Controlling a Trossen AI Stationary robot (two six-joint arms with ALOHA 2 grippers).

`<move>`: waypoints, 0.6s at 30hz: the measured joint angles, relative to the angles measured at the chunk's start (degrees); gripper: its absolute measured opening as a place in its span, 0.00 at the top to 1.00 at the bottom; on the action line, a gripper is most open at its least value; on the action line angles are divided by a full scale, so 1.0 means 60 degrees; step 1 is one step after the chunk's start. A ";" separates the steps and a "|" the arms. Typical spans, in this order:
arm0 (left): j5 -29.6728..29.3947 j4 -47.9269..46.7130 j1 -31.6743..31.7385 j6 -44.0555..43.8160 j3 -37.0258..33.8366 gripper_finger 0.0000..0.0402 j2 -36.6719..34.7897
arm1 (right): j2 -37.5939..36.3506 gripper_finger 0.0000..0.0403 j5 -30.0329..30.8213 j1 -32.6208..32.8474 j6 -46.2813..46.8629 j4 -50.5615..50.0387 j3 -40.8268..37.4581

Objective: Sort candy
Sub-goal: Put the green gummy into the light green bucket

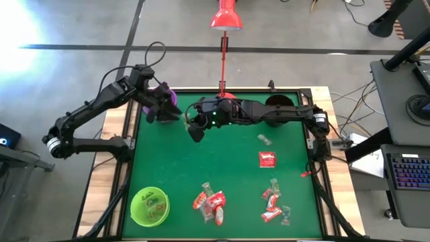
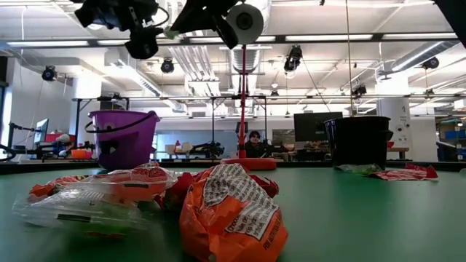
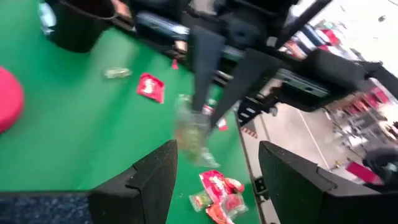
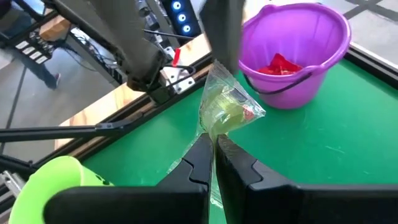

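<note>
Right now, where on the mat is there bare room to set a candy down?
Bare green lies mid-mat, bordered by the purple bucket, the green bowl and the red packet. It is crowded along the near edge: one candy cluster and another.

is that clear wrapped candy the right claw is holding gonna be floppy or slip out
The clear crinkly wrapped candy with a green sweet inside probably flops: it hangs from one thin wrapper tail pinched in the shut right claw. It looks light for its size. The glossy film may well slip, since only that tail is gripped.
</note>
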 joint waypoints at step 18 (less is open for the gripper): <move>-0.0306 0.0854 -0.0055 -0.0152 0.0004 0.51 0.0960 | 0.0000 0.98 -0.0008 -0.0073 -0.0204 0.0022 0.0006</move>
